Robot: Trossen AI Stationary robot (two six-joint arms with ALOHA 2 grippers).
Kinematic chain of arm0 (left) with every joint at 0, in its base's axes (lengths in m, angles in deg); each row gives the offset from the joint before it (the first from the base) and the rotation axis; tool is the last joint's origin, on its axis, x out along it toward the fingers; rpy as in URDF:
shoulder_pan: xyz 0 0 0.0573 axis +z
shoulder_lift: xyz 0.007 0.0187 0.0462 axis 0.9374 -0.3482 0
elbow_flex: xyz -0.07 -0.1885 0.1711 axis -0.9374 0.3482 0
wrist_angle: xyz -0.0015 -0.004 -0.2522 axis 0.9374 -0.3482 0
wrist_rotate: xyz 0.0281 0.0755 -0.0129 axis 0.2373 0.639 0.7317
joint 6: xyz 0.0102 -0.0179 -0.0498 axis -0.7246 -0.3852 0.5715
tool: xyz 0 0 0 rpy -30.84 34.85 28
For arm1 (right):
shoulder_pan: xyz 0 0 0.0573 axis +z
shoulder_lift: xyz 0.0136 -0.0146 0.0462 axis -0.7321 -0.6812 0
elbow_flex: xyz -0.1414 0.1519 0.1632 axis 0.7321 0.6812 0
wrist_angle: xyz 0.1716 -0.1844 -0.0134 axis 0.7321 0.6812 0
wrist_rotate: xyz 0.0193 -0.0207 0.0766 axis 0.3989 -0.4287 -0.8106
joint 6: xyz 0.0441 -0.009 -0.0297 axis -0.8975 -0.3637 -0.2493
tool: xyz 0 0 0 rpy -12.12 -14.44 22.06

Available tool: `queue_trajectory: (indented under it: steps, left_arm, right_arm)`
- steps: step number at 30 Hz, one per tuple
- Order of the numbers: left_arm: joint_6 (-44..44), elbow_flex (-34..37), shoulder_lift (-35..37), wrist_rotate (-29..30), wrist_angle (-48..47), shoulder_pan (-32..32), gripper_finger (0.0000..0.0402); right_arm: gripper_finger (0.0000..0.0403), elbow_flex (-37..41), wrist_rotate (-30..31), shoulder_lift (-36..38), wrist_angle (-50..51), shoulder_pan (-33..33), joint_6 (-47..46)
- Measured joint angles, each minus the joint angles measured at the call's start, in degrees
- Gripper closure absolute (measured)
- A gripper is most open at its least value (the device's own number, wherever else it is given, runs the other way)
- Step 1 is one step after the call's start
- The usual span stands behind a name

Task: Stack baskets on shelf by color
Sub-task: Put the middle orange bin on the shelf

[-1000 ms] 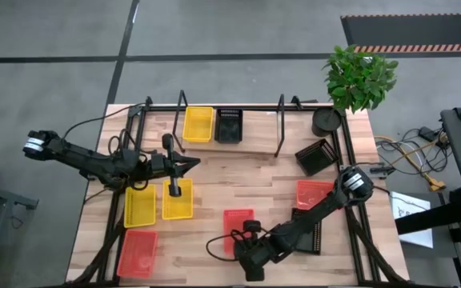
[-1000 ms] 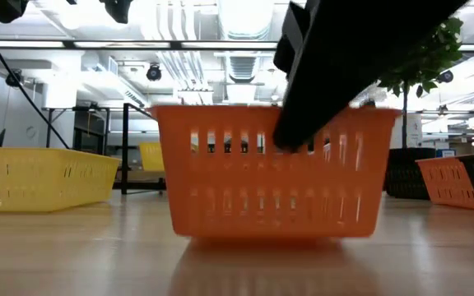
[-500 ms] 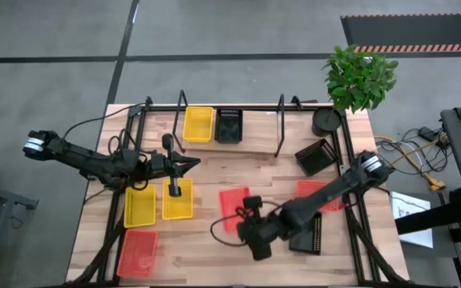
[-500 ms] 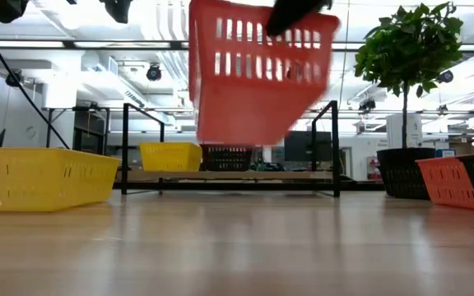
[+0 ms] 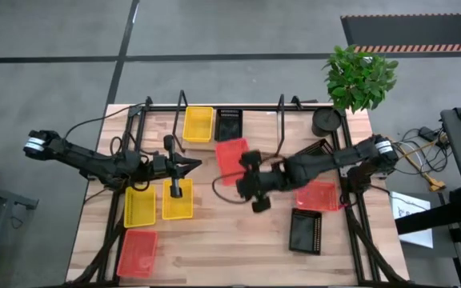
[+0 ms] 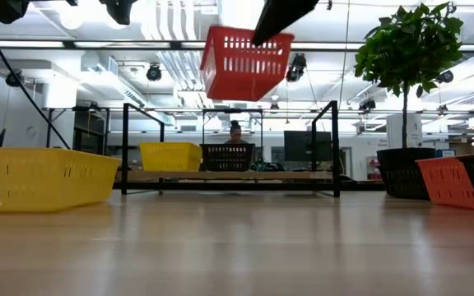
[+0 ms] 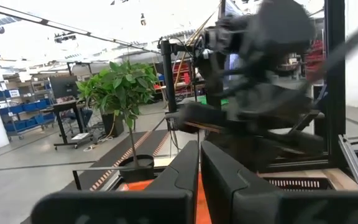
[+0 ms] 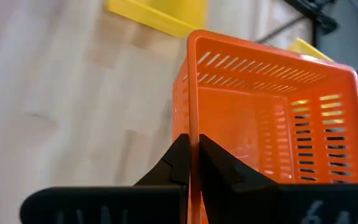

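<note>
Closest, at the table's (image 5: 214, 240) front left corner: a flat orange basket (image 5: 137, 252). Over on the front right, well apart from it: a near black basket (image 5: 305, 230), also flat on the wood.

Further in, on the left: two yellow baskets (image 5: 139, 206) side by side, long sides nearly touching. Just above them, the left gripper (image 5: 186, 164) on its outstretched arm, hovering, fingers (image 7: 188, 171) drawn together with nothing gripped.

Roughly level with that, right of centre: a second orange basket (image 5: 318, 194) on the table, partly under the right arm.

Mid-table, raised well clear of the wood: the held orange basket (image 5: 230, 156), tilted, hanging above the height of the shelf's top rail in the low view. Right gripper (image 8: 192, 158) clamped on one short wall of it, one finger inside and one outside, the rim pinched between.

Beyond, toward the right edge: a tilted black basket (image 5: 314, 156), turned askew to the table's sides.

Farther back, along the rear edge: the shelf (image 5: 281, 120), carrying a shelved yellow basket (image 5: 198, 124) and a shelved black basket (image 5: 229, 126) just beside it, the span to their right unfilled.

Past the shelf's right end: a round dark pot (image 5: 325, 122), then a leafy plant (image 5: 360, 76) off the table's corner.

Farthest, seen through the shelf in the low view: a person (image 6: 235, 131) in the room.
</note>
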Motion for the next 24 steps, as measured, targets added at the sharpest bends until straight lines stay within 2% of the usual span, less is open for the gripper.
queue_trajectory:
  steps: [6,12,15,20,24]
  left_arm:
    - [-0.3,0.0,0.0,0.0,0.0,0.0,0.0401]
    - [-0.5,0.0,0.1,0.0,0.1,0.0,0.0401]
    - [-0.5,0.0,0.1,0.0,0.1,0.0,0.0401]
    - [-0.6,0.0,0.1,0.0,0.1,0.0,0.0401]
    - [-0.6,0.0,0.1,0.0,0.1,0.0,0.0401]
  right_arm:
    - [0.0392,1.1,-0.8,1.3,0.1,-7.9,4.4]
    - [0.0392,4.3,-6.7,3.4,-0.6,-14.8,6.0]
    - [0.0392,6.5,-6.9,3.8,-1.2,-17.6,7.2]
    - [0.0392,10.3,-10.9,4.5,-4.6,-21.7,8.2]
    - [0.0392,11.9,-11.1,5.1,-6.1,-23.7,9.3]
